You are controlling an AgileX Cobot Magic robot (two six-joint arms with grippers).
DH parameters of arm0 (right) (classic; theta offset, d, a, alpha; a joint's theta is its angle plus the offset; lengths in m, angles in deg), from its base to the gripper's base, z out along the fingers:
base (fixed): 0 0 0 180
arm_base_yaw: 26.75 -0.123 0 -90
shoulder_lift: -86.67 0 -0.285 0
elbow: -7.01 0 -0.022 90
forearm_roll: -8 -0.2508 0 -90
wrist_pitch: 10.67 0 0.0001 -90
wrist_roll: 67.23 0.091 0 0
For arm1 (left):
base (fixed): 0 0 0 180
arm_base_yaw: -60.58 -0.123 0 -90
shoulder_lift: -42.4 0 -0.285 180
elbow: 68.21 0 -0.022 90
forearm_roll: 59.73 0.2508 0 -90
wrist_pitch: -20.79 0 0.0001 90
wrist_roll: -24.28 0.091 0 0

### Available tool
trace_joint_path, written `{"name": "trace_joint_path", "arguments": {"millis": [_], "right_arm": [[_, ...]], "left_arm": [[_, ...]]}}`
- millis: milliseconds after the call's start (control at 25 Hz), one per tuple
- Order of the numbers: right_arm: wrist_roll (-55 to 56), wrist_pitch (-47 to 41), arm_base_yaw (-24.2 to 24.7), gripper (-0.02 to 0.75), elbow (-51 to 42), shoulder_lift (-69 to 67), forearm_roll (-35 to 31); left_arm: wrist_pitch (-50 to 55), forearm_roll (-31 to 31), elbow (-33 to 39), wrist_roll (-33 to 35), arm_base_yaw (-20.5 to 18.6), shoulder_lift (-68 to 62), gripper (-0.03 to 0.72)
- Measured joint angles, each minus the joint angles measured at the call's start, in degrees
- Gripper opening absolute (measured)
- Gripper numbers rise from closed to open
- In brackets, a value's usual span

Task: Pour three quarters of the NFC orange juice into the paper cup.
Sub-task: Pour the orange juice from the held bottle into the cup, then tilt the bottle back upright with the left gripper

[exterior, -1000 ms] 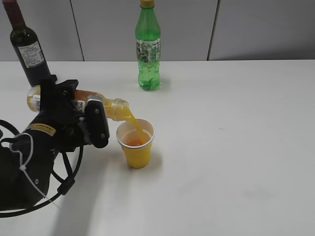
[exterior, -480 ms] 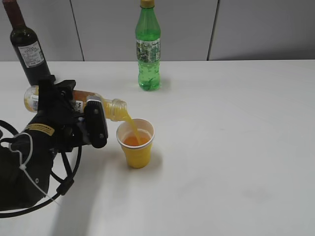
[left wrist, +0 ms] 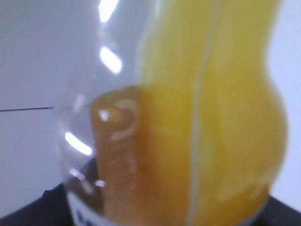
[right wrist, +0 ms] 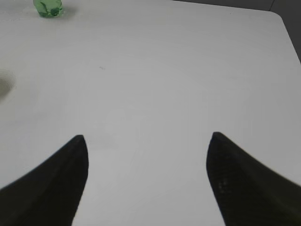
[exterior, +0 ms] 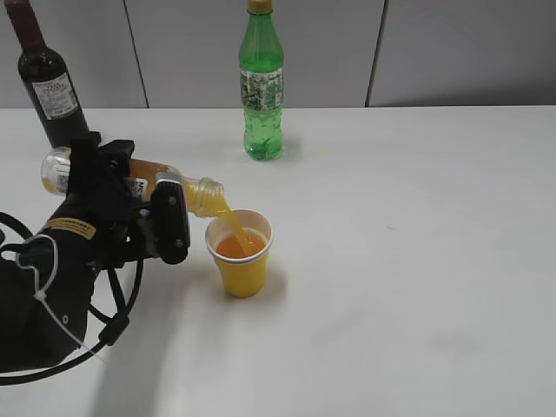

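Pouring right now: the left fingers (exterior: 148, 213) are clamped around the middle of the juice bottle (exterior: 187, 189), holding it nearly flat above the counter (exterior: 417, 217), mouth tipped just over the back-left rim of the yellow cup (exterior: 241, 261). A thin orange stream (exterior: 228, 217) drops into the cup. That clear plastic looks light, smooth and a bit squeezable, so a firm mid-body grip makes sense, I'd say. The cup looks flimsy and easy to nudge. Against a second ago, the bottle's base has lifted a touch and the juice in the cup stands higher. The right fingers (right wrist: 146, 183) hang spread apart, empty, over bare counter. Green bottle (exterior: 261, 82) far back, wine bottle (exterior: 48, 82) far left.
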Motion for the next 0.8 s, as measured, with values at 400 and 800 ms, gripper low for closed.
{"name": "trace_joint_path", "arguments": {"millis": [400, 800], "right_arm": [[0.0, 0.0, 0.0, 0.592, 0.0, 0.0, 0.0], [0.0, 0.0, 0.0, 0.592, 0.0, 0.0, 0.0]], "left_arm": [[-0.2, 0.0, 0.0, 0.2, 0.0, 0.0, 0.461], [-0.4, 1.9, 0.0, -28.1, 0.0, 0.0, 0.461]]}}
